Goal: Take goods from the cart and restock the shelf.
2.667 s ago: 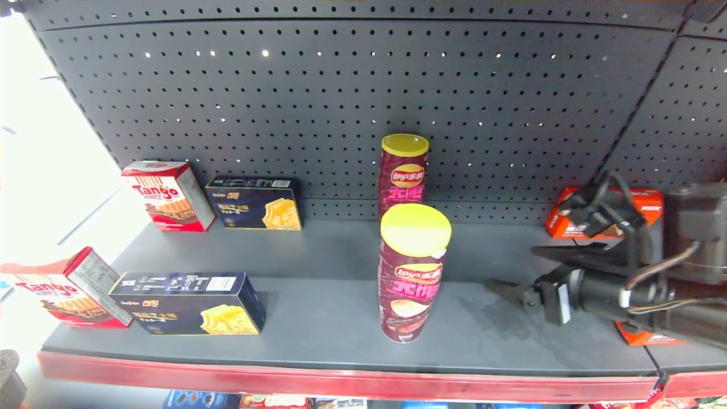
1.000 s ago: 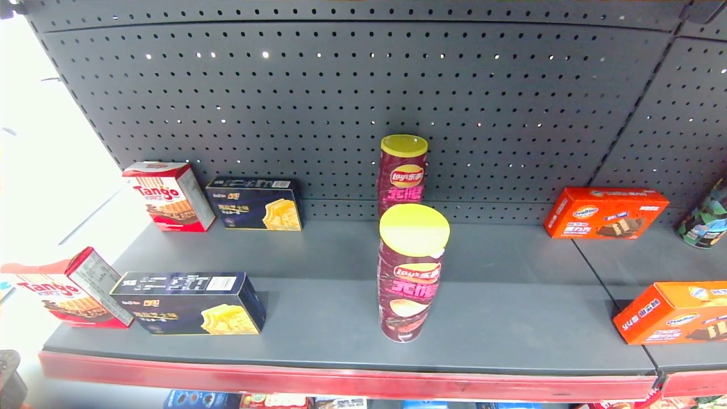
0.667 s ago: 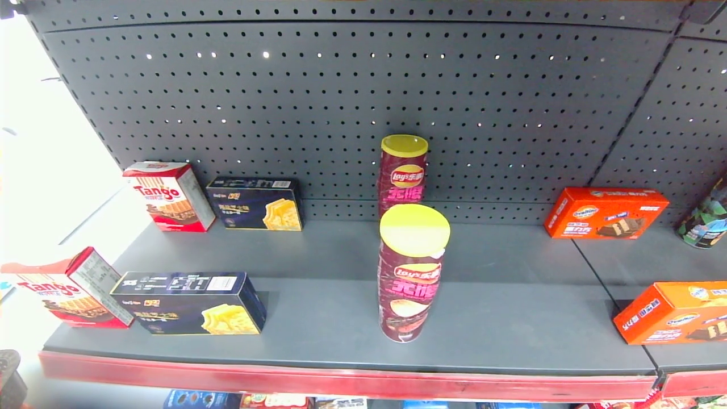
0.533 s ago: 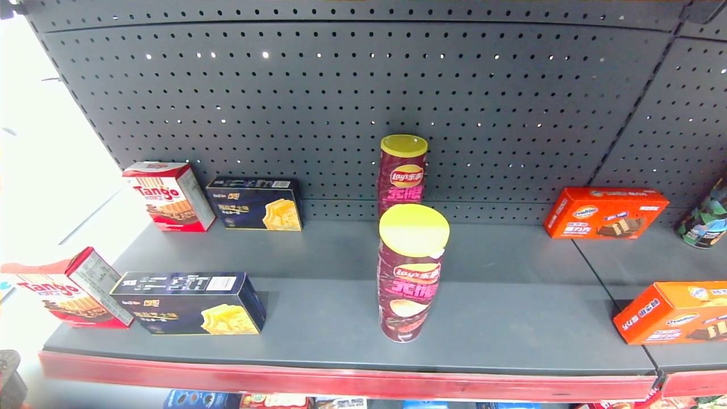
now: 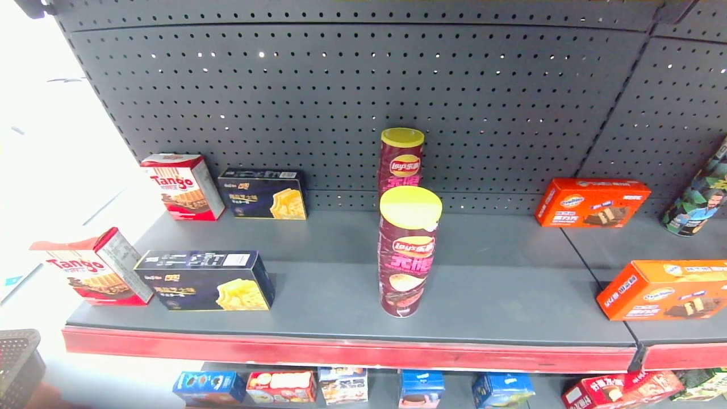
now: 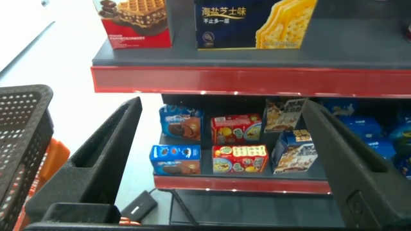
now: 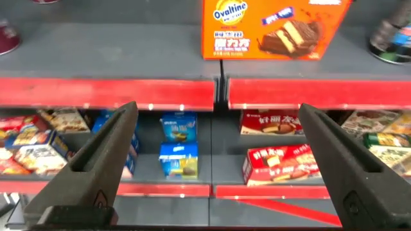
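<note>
The grey shelf [image 5: 500,295] with a red front lip carries two upright maroon chip cans with yellow lids, one at the front [image 5: 407,255] and one behind it [image 5: 401,160]. In the left wrist view my left gripper [image 6: 221,106] hangs open and empty below the shelf's red lip [image 6: 257,80], facing the lower rows of small boxes. A black mesh cart basket [image 6: 22,147] stands beside it. My right gripper [image 7: 218,108] is open and empty too, low before the red lip, under an orange chocolate box [image 7: 273,29].
Red wafer boxes [image 5: 93,267] [image 5: 183,186] and dark blue cracker boxes [image 5: 205,281] [image 5: 263,193] fill the shelf's left. Orange boxes [image 5: 590,202] [image 5: 664,288] sit on the right. Bare shelf lies either side of the cans. The basket corner [image 5: 17,363] shows at bottom left.
The right arm, reaching over the shelf 2.7 s ago, has pulled back out of the head view. The head camera has since shifted, bringing in the lower shelf. The goods stand unmoved.
</note>
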Motion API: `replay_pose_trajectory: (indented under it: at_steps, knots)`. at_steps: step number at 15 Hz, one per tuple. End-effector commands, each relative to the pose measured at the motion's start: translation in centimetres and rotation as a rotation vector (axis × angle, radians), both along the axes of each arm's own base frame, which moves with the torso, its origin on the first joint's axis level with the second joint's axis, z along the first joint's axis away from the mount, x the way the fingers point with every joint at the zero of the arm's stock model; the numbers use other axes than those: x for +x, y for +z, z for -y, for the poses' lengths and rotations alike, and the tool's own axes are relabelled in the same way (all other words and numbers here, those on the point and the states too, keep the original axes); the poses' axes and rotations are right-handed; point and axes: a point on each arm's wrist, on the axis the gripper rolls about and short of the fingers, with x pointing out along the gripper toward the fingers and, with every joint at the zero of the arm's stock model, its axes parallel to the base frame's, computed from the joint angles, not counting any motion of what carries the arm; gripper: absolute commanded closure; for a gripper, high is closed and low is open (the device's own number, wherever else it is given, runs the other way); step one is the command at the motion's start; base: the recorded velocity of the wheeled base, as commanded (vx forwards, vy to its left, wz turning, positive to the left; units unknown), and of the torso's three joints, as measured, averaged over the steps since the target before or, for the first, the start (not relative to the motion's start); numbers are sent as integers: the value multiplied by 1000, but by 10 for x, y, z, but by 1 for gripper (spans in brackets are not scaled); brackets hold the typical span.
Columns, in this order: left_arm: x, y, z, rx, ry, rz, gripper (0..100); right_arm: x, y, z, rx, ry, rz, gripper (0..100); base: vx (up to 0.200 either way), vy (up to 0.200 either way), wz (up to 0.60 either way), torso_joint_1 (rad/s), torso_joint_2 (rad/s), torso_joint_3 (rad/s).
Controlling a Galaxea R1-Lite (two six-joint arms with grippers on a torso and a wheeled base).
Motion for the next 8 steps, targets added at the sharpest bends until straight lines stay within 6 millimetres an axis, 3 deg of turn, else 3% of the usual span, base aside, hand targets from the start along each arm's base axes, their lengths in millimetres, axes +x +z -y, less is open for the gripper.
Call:
replay_pose_trajectory:
  at_steps: [1,8]
  knots:
    - [0,0,0,1,-1,0,0,0,0,0,0,0,-4,0,0,0,0,0,0,0]
    - [0,0,0,1,-3,0,0,0,0,0,-3,1,-4,0,0,0,0,0,0,0]
